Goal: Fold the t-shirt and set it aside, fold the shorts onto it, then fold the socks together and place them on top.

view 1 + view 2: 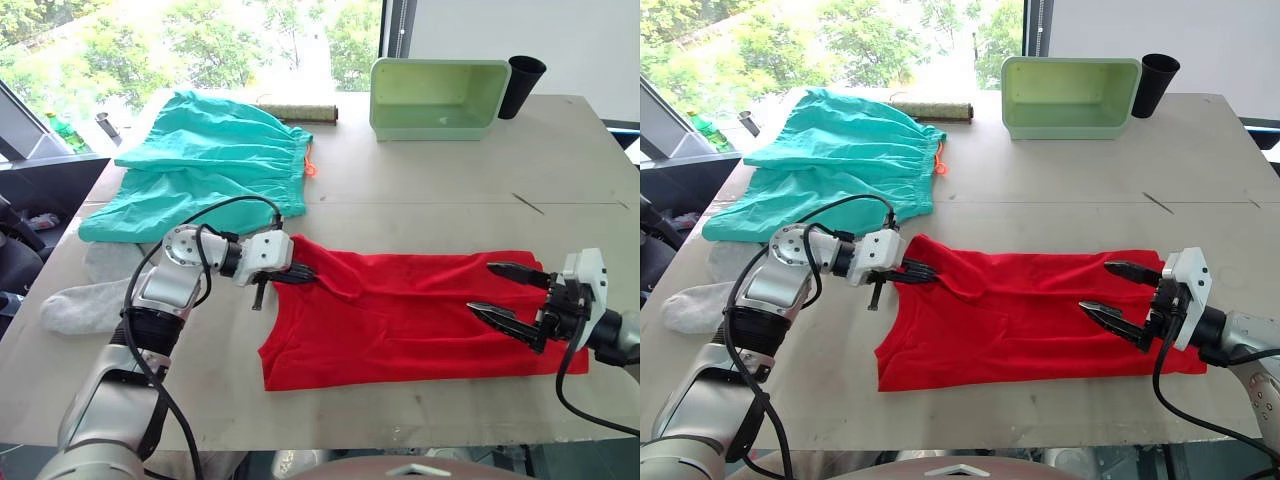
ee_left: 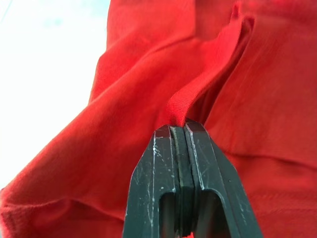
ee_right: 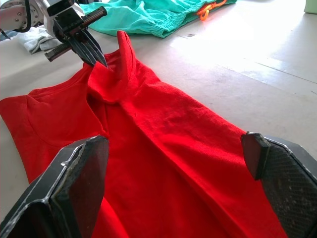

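**Left claw pinching the t-shirt, right claw spread over it**

My left claw (image 1: 300, 273) is pressed together on a raised ridge of the t-shirt (image 1: 410, 315) at its upper left corner; the wrist view shows a red band nipped between the black fingers (image 2: 171, 163). My right claw (image 1: 505, 295) hangs with its fingers spread wide over the shirt's right end, not gripping any fabric that I can see. The shirt lies lengthwise across the near part of the worktop (image 1: 450, 190), partly folded. Beyond my left arm the shorts (image 1: 215, 165) are spread out at the far left, orange drawstring at the waistband. The socks (image 1: 85, 300) lie at the left edge, just beside the shorts. A pale green bin (image 1: 435, 95) and a black cup (image 1: 522, 85) stand at the far edge.
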Motion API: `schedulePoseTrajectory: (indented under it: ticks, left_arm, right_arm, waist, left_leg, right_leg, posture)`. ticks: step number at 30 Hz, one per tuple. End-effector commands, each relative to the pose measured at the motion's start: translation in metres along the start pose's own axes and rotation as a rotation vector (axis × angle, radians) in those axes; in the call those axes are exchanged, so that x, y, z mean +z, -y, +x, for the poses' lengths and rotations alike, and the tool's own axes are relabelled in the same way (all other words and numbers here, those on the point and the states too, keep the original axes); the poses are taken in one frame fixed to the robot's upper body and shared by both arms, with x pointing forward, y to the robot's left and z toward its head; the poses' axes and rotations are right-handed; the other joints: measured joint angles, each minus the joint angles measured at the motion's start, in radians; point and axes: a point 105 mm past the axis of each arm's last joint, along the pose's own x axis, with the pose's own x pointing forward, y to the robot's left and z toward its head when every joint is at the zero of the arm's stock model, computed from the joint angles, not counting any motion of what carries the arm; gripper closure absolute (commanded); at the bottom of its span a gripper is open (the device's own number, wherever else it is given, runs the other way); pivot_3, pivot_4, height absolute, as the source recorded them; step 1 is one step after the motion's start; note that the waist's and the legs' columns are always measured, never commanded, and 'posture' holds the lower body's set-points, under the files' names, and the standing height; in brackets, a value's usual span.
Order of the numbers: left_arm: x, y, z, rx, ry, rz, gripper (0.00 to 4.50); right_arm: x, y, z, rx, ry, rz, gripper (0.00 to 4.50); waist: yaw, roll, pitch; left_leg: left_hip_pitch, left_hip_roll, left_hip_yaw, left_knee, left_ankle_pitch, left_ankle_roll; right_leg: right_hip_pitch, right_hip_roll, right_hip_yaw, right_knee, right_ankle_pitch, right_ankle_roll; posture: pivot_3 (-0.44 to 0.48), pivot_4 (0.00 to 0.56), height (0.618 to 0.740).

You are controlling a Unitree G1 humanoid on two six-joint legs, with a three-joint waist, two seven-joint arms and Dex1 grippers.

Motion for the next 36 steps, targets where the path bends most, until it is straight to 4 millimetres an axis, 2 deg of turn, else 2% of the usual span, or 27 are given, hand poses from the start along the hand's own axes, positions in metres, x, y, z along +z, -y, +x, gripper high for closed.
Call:
schedulePoseTrajectory:
  ticks: [1, 5, 10, 14, 18, 19, 20, 25, 28, 31, 36]
  left_arm:
    - [0.027, -0.006, -0.012, -0.001, 0.054, 0.014, 4.49]
    - [0.041, 0.004, -0.021, -0.065, 0.053, -0.04, 4.49]
    - [0.043, 0.024, -0.025, -0.173, 0.004, -0.104, 4.49]
    - [0.034, 0.038, -0.025, -0.231, -0.055, -0.113, 4.49]
    - [0.028, 0.039, -0.018, -0.22, -0.065, -0.098, 4.49]
    - [0.028, 0.038, -0.017, -0.214, -0.063, -0.097, 3.82]
    - [0.026, 0.039, -0.016, -0.216, -0.071, -0.097, 3.57]
    - [0.021, 0.032, -0.021, -0.167, -0.093, -0.115, 1.27]
    - [0.029, 0.031, -0.033, -0.183, -0.069, -0.153, 1.27]
    - [0.037, 0.018, -0.046, -0.14, -0.038, -0.173, 1.27]
    - [0.037, -0.035, -0.063, 0.082, -0.015, -0.195, 1.27]
  right_arm:
    - [0.007, -0.003, 0.0, 0.007, 0.017, -0.041, 0.0]
    - [0.007, -0.004, 0.002, 0.01, 0.021, -0.039, 0.0]
    - [0.005, -0.005, 0.004, 0.014, 0.021, -0.036, 0.0]
    - [0.005, -0.005, 0.005, 0.014, 0.022, -0.039, 0.0]
    - [0.003, -0.001, 0.006, -0.007, 0.005, -0.051, 0.0]
    - [0.001, 0.002, 0.006, -0.025, -0.01, -0.055, 0.0]
    - [0.0, 0.006, 0.007, -0.045, -0.026, -0.063, 0.0]
    - [-0.006, 0.036, 0.003, -0.177, -0.133, -0.134, 0.0]
    - [-0.006, 0.062, -0.004, -0.254, -0.201, -0.178, 0.0]
    - [-0.007, 0.081, -0.009, -0.283, -0.269, -0.2, 0.0]
    - [-0.015, 0.11, -0.018, -0.34, -0.421, -0.166, 0.0]
  waist:
    - [0.0, 0.0, 0.0]
    - [-0.001, 0.0, 0.0]
    - [-0.001, 0.0, 0.0]
    - [-0.001, 0.0, 0.0]
    - [0.0, 0.0, 0.0]
    - [0.0, 0.0, 0.0]
    - [0.0, 0.0, 0.0]
    - [-0.001, 0.0, 0.0]
    - [-0.002, 0.0, 0.0]
    - [0.001, 0.001, 0.0]
    - [0.0, 0.001, 0.0]
  left_leg:
    - [0.0, 0.0, 0.0, 0.0, 0.0, 0.0]
    - [0.0, 0.0, 0.0, 0.0, 0.0, 0.0]
    - [0.0, 0.0, 0.0, 0.0, 0.0, 0.0]
    - [0.0, 0.0, 0.0, 0.0, 0.0, 0.0]
    - [0.0, 0.0, 0.0, 0.0, 0.0, 0.0]
    - [0.0, 0.0, 0.0, 0.0, -0.001, -0.002]
    - [0.0, 0.0, 0.0, 0.0, -0.002, -0.004]
    - [0.0, 0.0, 0.0, 0.0, -0.002, -0.004]
    - [0.0, 0.0, 0.0, 0.0, -0.002, -0.004]
    - [0.0, 0.0, 0.0, 0.0, -0.001, -0.003]
    - [0.0, 0.0, 0.0, 0.001, 0.0, 0.0]
  right_leg:
    - [0.0, 0.0, 0.0, 0.0, 0.0, 0.0]
    - [0.0, 0.0, 0.0, 0.0, 0.0, 0.0]
    - [0.0, 0.0, 0.0, 0.0, 0.0, 0.0]
    - [0.0, 0.0, 0.0, 0.0, 0.0, 0.0]
    - [-0.001, 0.0, 0.0, 0.0, 0.0, 0.0]
    - [-0.001, 0.0, 0.0, 0.0, 0.0, 0.0]
    - [-0.001, 0.0, 0.0, 0.0, 0.0, 0.0]
    - [-0.001, 0.0, 0.0, 0.0, 0.0, 0.0]
    - [-0.001, 0.0, 0.0, 0.0, 0.0, 0.0]
    - [-0.001, 0.001, 0.0, 0.0, 0.0, 0.0]
    - [-0.001, 0.001, 0.0, 0.0, -0.002, 0.003]
  posture:
    - [0.0, 0.15, 0.74]
    - [0.0, 0.15, 0.74]
    - [0.0, 0.15, 0.74]
    - [0.0, 0.15, 0.74]
    - [0.0, 0.15, 0.74]
    - [0.0, 0.15, 0.74]
    - [0.0, 0.15, 0.74]
    - [0.0, 0.15, 0.74]
    - [0.0, 0.15, 0.74]
    - [0.0, 0.15, 0.74]
    - [0.0, 0.15, 0.74]
